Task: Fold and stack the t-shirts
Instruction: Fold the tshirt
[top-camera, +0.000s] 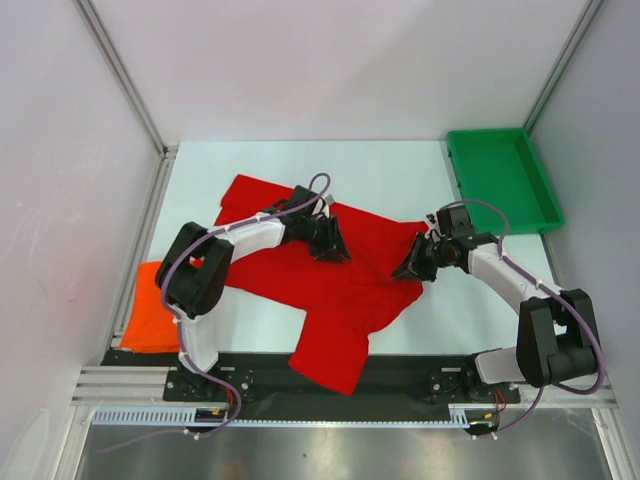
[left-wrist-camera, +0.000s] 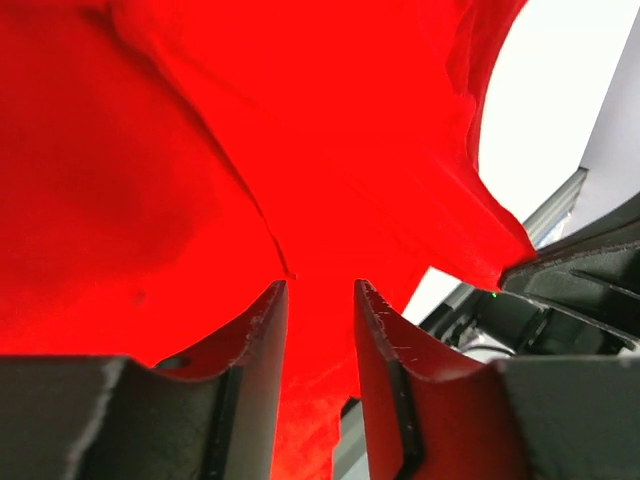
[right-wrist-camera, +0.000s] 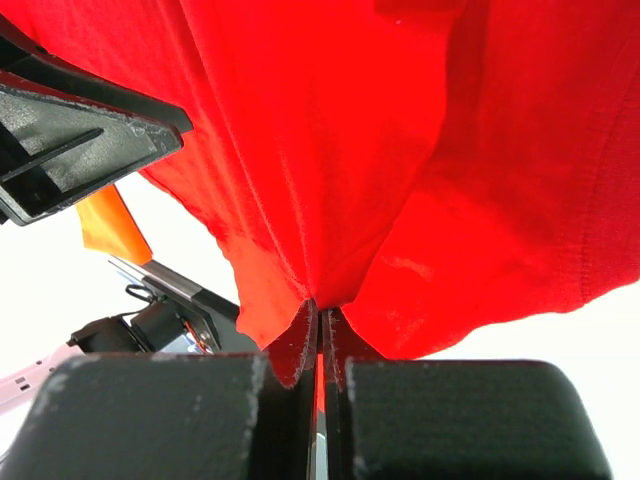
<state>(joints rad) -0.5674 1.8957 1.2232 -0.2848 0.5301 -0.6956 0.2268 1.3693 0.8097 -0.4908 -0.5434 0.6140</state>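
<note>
Centrally, red t-shirt (top-camera: 340, 290), right jaws pinching it, left jaws parted, orange t-shirt (top-camera: 145, 312), green tray (top-camera: 500, 180).

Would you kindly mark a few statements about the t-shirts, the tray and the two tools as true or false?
1. The right tool is shut on the red t-shirt. True.
2. The left tool has its jaws pressed together. False: they stand apart.
3. The orange t-shirt lies in the green tray. False: it lies at the near left edge of the table, far from the tray.
4. The red t-shirt lies rumpled, not folded. True.
</note>
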